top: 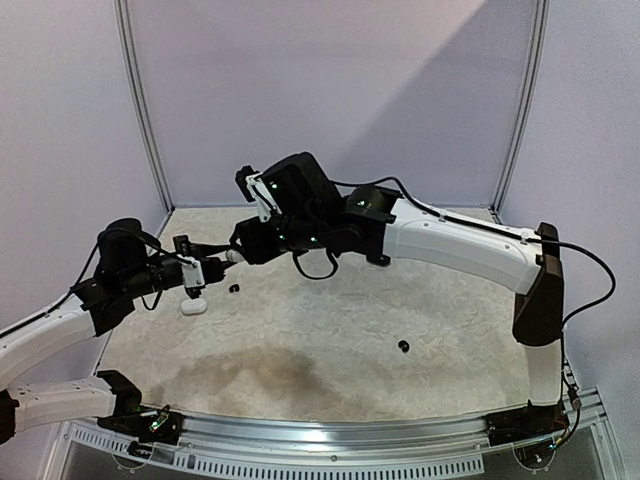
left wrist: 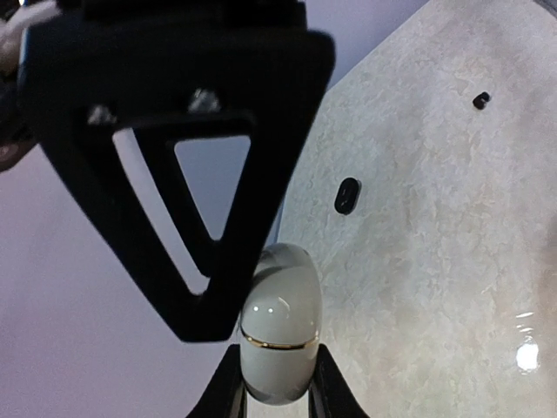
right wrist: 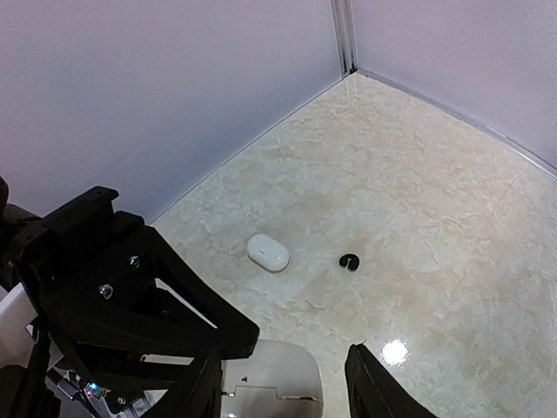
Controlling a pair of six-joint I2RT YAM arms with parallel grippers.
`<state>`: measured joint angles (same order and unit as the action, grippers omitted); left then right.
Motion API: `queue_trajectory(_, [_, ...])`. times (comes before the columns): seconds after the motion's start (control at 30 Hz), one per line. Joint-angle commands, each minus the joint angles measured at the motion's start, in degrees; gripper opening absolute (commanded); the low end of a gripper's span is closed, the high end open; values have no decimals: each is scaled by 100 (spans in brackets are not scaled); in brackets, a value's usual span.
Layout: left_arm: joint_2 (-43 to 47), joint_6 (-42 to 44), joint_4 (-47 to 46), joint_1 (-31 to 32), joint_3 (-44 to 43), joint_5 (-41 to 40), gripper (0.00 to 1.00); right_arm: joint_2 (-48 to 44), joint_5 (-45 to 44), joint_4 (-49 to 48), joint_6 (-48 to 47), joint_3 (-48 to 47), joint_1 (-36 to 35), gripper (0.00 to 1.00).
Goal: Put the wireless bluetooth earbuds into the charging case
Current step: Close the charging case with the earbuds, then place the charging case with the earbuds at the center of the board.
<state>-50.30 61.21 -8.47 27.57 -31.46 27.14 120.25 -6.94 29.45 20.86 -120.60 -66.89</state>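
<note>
My left gripper (left wrist: 278, 370) is shut on a white oval charging case (left wrist: 280, 322) with a thin gold seam, held above the table. In the top view this case (top: 232, 256) sits between both grippers. My right gripper (right wrist: 280, 366) stands open around the same case (right wrist: 271, 376). Its left finger (right wrist: 202, 387) touches the case, while the right finger (right wrist: 372, 383) is apart from it. A black earbud (top: 234, 289) lies on the table just below the grippers and shows in the right wrist view (left wrist: 347, 195) (right wrist: 349, 261). Another black earbud (top: 404, 346) lies mid-right (left wrist: 480, 100).
A second white case (top: 193, 307) lies shut on the marbled table near the left wall (right wrist: 268, 252). The right arm (top: 450, 240) reaches across the back of the table towards the left. Lilac walls (top: 330, 90) close in the back and sides.
</note>
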Motion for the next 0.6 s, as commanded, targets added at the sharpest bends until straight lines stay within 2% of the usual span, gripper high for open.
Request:
queue_trajectory(0.0, [58,-861,-155,-19,-202,-155,0,-540,-308,392,223,739,-27,50])
queue_trajectory(0.13, [-152,-2986,580,-39,-370,262,0,-1125,-398,287,492,1182,412,55])
queue_trajectory(0.23, [-463,-4768,1214,-71,-517,670,0,-1454,-258,717,320,1314,979,64])
queue_trajectory(0.4, [-1253,-7220,1655,-180,-905,1156,0,-1413,591,1208,-502,1668,2289,92])
queue_trajectory(0.47, [-1688,-7691,1741,-182,-1124,1190,0,-1214,1164,1249,-955,1671,2731,98])
queue_trajectory(0.57, [-2365,-8114,2099,-194,-1652,954,0,-628,1400,1512,-1797,1319,3232,99])
